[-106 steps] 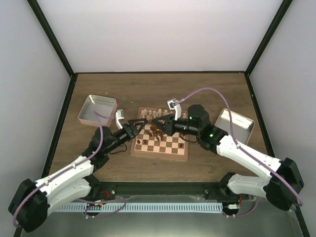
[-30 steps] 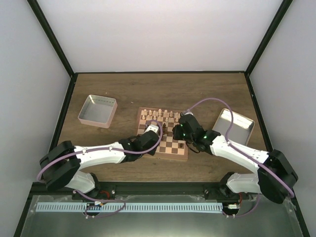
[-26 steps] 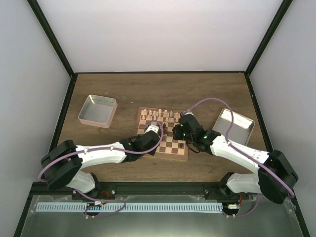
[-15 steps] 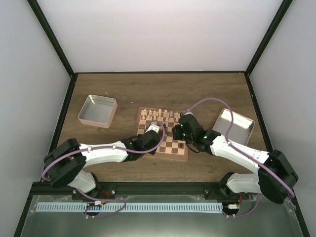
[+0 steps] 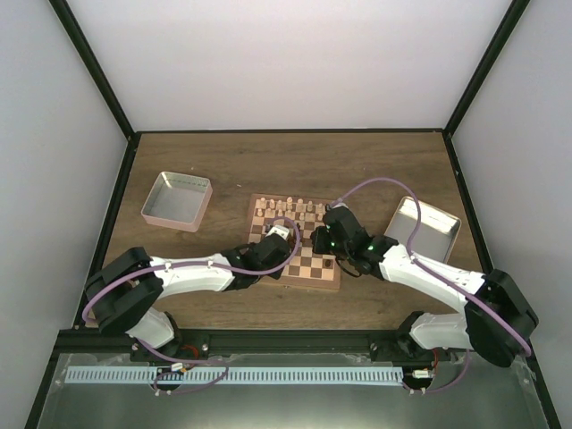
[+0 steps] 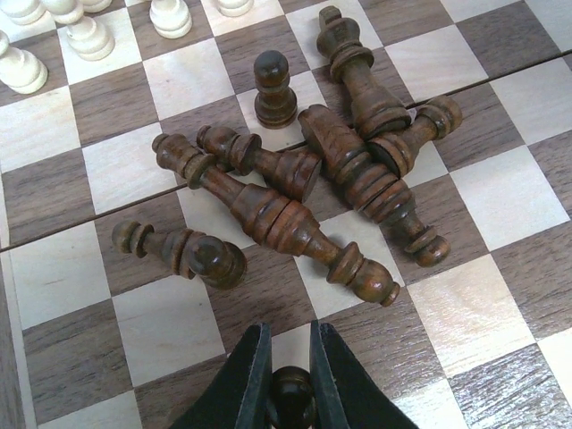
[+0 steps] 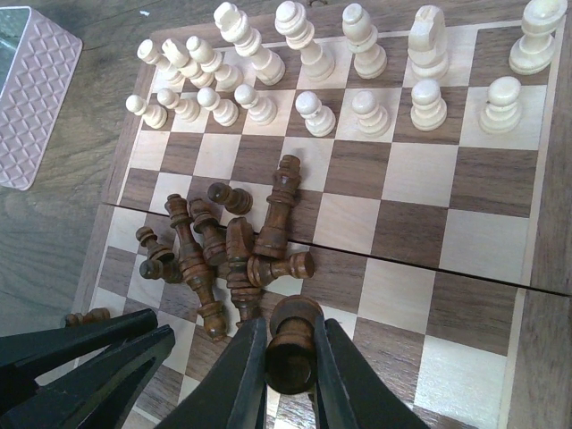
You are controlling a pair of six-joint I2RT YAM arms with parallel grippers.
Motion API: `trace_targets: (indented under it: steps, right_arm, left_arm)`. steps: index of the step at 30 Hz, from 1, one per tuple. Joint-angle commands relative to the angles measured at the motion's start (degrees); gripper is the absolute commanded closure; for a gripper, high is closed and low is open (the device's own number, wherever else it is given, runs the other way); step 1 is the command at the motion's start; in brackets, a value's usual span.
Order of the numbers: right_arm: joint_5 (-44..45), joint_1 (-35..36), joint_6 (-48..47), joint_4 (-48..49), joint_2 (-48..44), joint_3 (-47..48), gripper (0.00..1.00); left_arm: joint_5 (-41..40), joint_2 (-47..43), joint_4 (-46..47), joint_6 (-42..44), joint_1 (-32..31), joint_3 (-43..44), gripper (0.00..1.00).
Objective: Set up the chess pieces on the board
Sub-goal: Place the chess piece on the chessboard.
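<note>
moved: both arms have come down from above mid-board to its near half; over the last second only the left elbow crept.
left gripper (image 6: pixel 289 335): narrow, pinching a dark pawn (image 6: pixel 293 398) over a near square.
right gripper (image 7: pixel 291 326): narrow, clamped on an upright dark chessman (image 7: pixel 290 353).
pile (image 6: pixel 304 188): dark pieces lying tangled, 12 o'clock of the left gripper, 11 o'clock of the right.
cream set (image 7: pixel 357 71): standing in two rows, far edge.
board (image 5: pixel 304 273): mid-table; pink tray (image 5: pixel 176 198) at its 10 o'clock, metal tray (image 5: pixel 427 228) at 3 o'clock.
</note>
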Motion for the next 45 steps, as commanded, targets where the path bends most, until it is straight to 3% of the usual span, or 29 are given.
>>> trace_targets:
  steps: [1,17,29,37,45]
  right_arm:
    - [0.61,-0.26,-0.34,0.82,0.37,2.23,0.92]
    - [0.16,-0.31,-0.34,0.47,0.07,2.67,0.93]
    - [-4.21,-0.31,3.21,5.99,-3.36,2.38,0.93]
    - [-8.37,-0.31,13.62,14.63,-5.55,5.80,0.93]
    - [-10.62,-0.31,29.66,22.18,-5.67,8.08,0.93]
  left_arm:
    - [0.50,0.55,1.18,0.81,0.21,0.10,0.88]
    - [0.46,0.18,0.04,0.83,0.28,1.40,0.79]
    - [0.68,-15.25,-0.07,-1.12,0.30,3.03,0.55]
    - [2.99,-30.03,18.07,-6.91,0.48,-8.76,0.36]
    - [8.57,-34.70,37.15,-8.84,0.48,-15.73,0.23]
